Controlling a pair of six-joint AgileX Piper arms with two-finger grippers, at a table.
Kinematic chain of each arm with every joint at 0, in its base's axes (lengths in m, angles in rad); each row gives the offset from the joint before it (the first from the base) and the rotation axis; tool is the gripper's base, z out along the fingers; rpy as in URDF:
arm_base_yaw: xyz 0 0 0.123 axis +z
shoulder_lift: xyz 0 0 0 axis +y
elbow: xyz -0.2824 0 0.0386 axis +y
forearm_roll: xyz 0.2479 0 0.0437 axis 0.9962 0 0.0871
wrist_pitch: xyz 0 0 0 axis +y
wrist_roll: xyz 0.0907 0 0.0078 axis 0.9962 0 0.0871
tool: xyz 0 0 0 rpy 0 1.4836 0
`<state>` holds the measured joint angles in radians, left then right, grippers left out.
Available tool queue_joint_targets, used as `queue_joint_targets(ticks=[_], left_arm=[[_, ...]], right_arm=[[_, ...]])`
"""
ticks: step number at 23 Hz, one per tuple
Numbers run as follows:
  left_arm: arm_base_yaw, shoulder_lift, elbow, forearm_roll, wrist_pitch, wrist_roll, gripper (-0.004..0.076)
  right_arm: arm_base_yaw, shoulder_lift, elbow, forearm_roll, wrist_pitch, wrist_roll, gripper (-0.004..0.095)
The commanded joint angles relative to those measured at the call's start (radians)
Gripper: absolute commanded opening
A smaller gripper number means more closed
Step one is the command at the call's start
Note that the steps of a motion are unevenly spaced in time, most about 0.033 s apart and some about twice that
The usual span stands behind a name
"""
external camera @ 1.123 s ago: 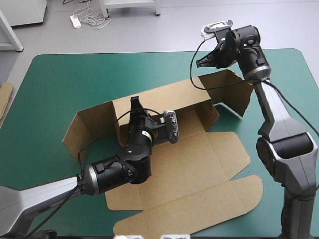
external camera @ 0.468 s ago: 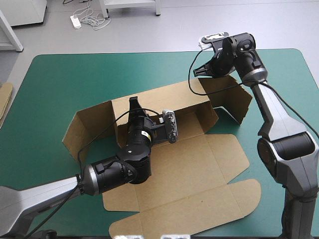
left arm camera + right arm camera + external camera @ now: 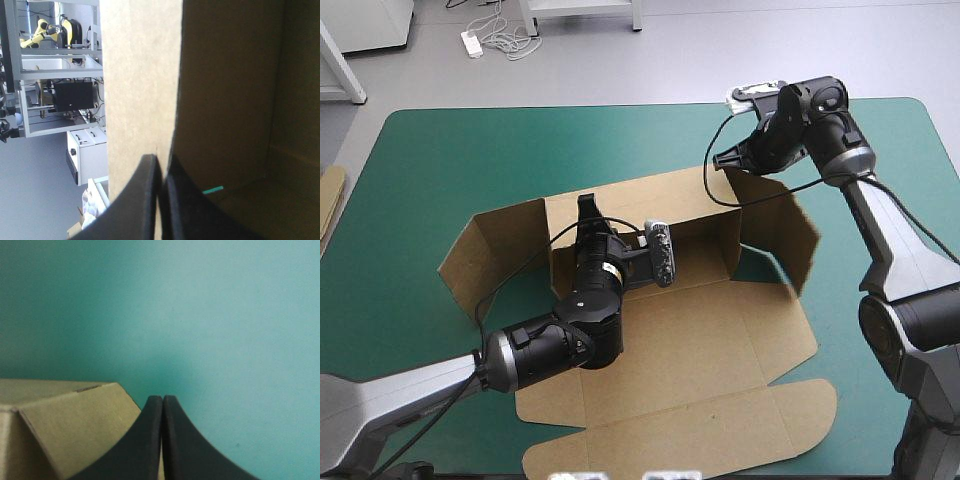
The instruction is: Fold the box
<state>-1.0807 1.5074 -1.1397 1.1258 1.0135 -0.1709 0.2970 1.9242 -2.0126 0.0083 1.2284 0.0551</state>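
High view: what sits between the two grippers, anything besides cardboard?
Only the box: in the high view its raised back wall runs from the left gripper, shut on it, towards the right gripper at the right side flap.

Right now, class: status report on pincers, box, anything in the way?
Left pincer shut on the box, at its back wall. Right pincer shut, beside right flap corner. Walls raised, lid flat. Spare board at left edge of table, apart.
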Motion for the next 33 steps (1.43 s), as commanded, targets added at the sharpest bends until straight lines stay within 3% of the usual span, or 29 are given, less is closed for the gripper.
queue_joint_targets(ticks=[1, 13, 16, 24, 30, 33], left_arm=[[-0.002, -0.029, -0.018, -0.006, 0.032, -0.022, -0.0009], [-0.002, -0.029, -0.018, -0.006, 0.032, -0.022, -0.0009], [-0.002, -0.029, -0.018, -0.006, 0.034, -0.022, -0.0009], [-0.002, -0.029, -0.018, -0.003, 0.031, -0.018, -0.0009], [-0.002, -0.029, -0.018, 0.021, 0.031, -0.018, -0.0009], [-0.002, -0.029, -0.018, 0.021, 0.031, -0.018, -0.0009]], right_arm=[[-0.002, -0.075, 0.049, 0.039, 0.019, -0.001, -0.0013], [-0.002, -0.185, 0.233, 0.086, -0.009, -0.073, -0.0013], [-0.002, -0.232, 0.356, 0.152, -0.086, -0.128, -0.0013], [-0.001, -0.389, 0.699, 0.188, -0.377, -0.232, -0.0013], [-0.001, -0.425, 0.790, 0.188, -0.425, -0.304, 0.0003], [0.002, -0.425, 0.790, 0.192, -0.435, -0.431, 0.0085]])
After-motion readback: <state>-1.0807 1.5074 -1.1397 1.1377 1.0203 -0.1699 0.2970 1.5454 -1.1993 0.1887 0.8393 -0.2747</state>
